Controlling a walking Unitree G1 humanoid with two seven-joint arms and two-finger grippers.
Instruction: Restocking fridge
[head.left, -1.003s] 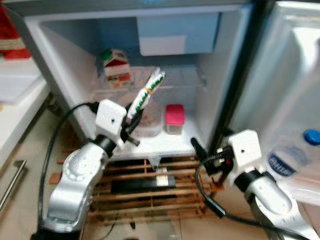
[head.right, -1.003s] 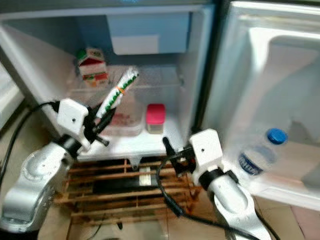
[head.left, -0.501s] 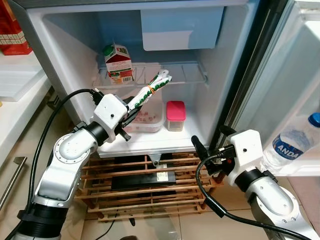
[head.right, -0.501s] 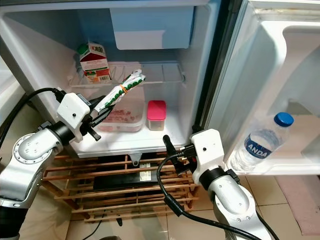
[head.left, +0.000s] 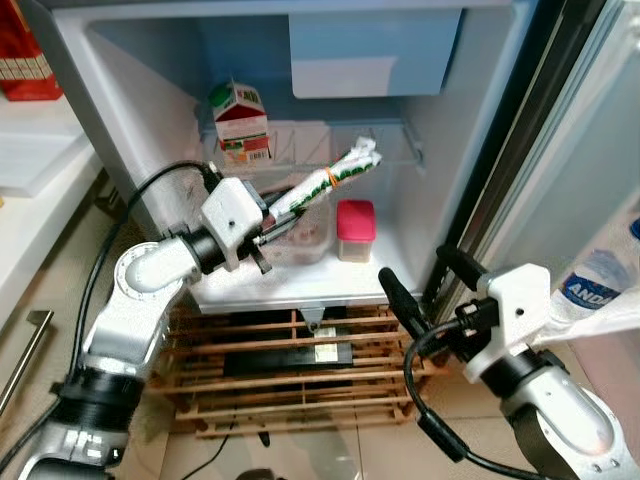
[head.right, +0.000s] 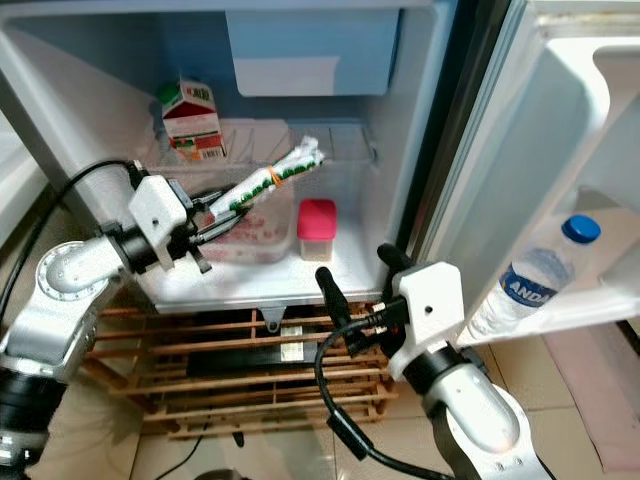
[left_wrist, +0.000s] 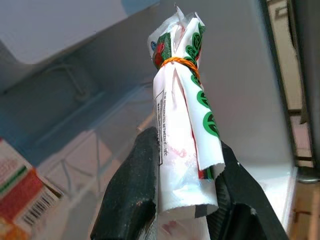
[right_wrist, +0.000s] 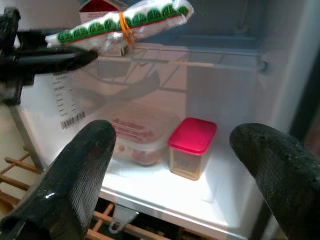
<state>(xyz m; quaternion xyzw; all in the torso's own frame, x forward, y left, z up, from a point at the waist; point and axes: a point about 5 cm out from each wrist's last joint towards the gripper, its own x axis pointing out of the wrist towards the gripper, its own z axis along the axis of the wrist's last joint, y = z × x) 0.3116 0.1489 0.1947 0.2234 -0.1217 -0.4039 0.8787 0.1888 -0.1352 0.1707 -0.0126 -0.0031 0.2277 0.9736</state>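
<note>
White-and-green rolled plastic packet (head.left: 325, 183) tied with an orange band is clamped in the left gripper (head.left: 262, 228) inside the fridge (head.left: 440, 150); right gripper (head.right: 355, 295) gapes empty.

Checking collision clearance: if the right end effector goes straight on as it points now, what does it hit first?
Probably the red-lidded jar on the fridge floor: it sits between the open fingers of the right end effector in the wrist view. Depth is unclear; the clear tub lies just beside that line.
</note>
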